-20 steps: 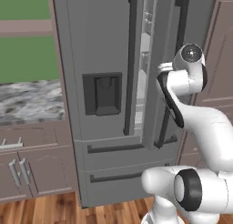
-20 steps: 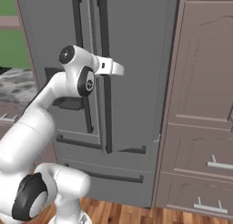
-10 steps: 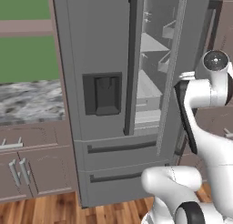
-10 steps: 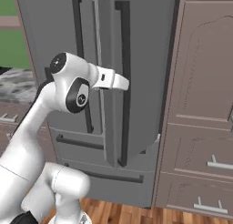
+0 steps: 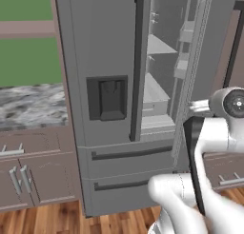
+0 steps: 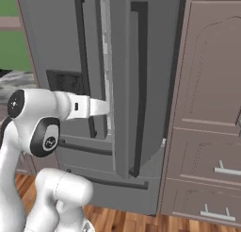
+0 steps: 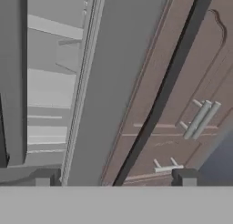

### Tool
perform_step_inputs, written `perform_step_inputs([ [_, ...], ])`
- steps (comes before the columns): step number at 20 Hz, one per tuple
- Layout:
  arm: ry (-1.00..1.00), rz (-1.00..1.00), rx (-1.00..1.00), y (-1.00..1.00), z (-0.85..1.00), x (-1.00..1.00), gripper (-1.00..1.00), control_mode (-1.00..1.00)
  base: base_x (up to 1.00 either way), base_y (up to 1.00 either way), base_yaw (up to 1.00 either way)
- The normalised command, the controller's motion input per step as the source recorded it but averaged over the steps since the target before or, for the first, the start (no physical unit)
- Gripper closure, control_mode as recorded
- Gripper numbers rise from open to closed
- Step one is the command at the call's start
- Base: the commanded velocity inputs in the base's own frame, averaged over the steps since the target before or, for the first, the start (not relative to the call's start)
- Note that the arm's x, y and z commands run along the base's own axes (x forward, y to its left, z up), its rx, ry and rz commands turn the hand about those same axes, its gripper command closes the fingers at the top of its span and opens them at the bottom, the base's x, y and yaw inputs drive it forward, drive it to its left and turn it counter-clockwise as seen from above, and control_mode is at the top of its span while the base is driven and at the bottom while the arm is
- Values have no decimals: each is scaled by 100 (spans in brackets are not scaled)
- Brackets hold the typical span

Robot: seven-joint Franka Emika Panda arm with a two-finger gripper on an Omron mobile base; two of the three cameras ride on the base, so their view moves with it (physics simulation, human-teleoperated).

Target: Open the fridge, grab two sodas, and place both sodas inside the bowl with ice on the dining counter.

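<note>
Swinging on its hinge, the right door of the fridge (image 5: 109, 85) stood partly open, edge-on to the right base view, with white shelves and door bins showing through the gap in the left base view. No sodas could be made out on those shelves; they were too dim and small to tell. The bowl, the ice and the dining tabletop lay outside these views.

The end effector (image 7: 113, 175) hung just off the outer face of the open door, its two dark fingertips (image 7: 44, 176) set wide apart with nothing between them. In the hand view the door's long dark handle (image 7: 159, 95) ran diagonally up from between the tips, apparently free of both, and the brown cabinet (image 7: 200, 104) lay beyond it.

As a judgement, the door was a stiff, heavy slab that would move only in an arc about its hinge, so a push on its free edge, or a hold on the handle far from the hinge, would ask the least effort. The sodas, once found, would likely be light, rigid and smooth-sided, perhaps slick; a hold across the wider body below the narrow top would seem safest, with the jaws closed squarely to stop them twisting out.
</note>
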Motion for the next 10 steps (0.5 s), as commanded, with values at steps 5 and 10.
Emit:
perform_step_inputs([
  [5, 9, -1, -19, 100, 14, 22, -100, -100, 0, 0, 0],
  [10, 19, -4, -21, 80, 23, 78, -100, -100, 0, 0, 0],
])
